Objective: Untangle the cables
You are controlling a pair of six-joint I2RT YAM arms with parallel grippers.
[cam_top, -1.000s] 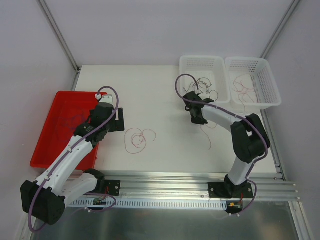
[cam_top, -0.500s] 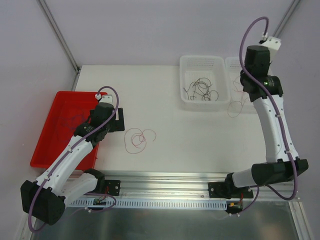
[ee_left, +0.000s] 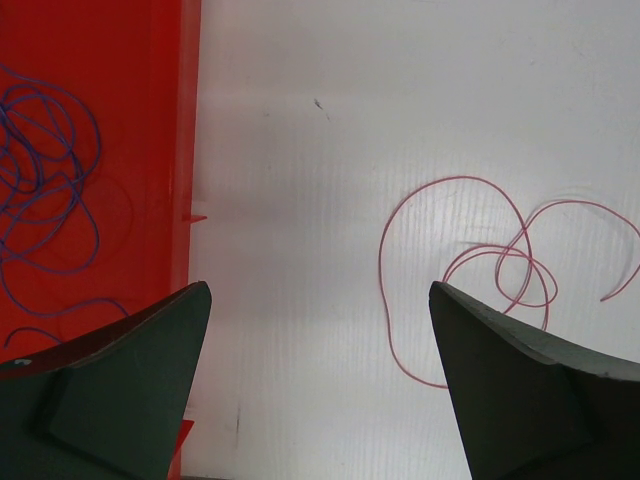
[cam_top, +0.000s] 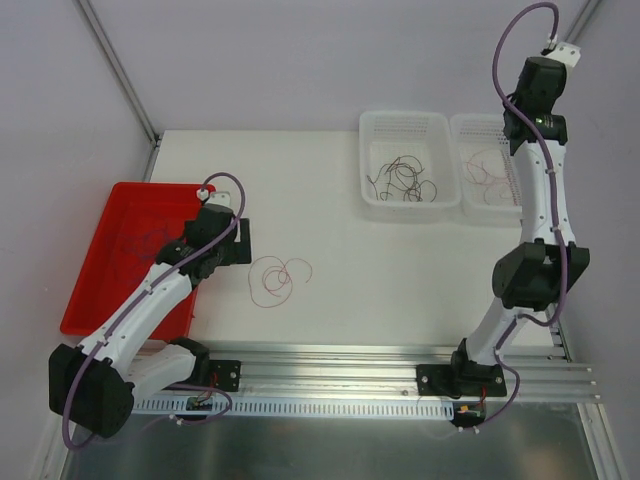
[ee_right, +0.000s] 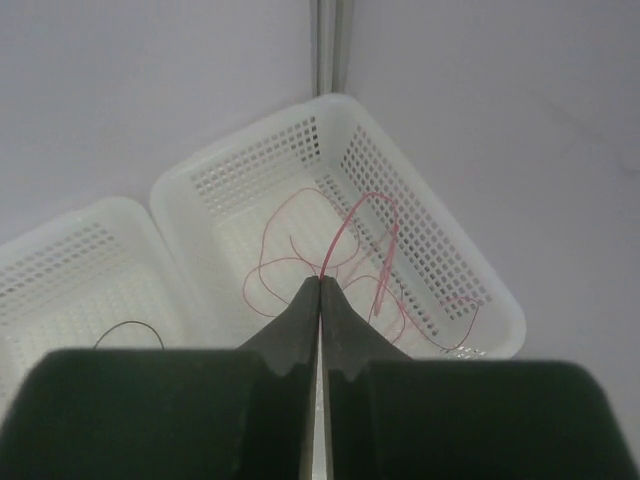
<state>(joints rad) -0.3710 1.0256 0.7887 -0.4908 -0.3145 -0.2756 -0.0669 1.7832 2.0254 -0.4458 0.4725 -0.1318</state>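
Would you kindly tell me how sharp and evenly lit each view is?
Top external: soft, even light; purple cables in the red tray barely resolve. Left wrist: pink cable crisp, fingers dark. Right wrist: right gripper a dark, blurred mass; held pink-red cable and basket sharper.

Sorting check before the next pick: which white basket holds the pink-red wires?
The right basket, under the right gripper, has the pink-red wires; the left basket holds only dark wires.

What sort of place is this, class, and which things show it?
Most likely a robotics lab test cell: a left arm and right arm bolted to a metal rail, a white table walled by plain panels, and thin cables lying in a red tray and white baskets.
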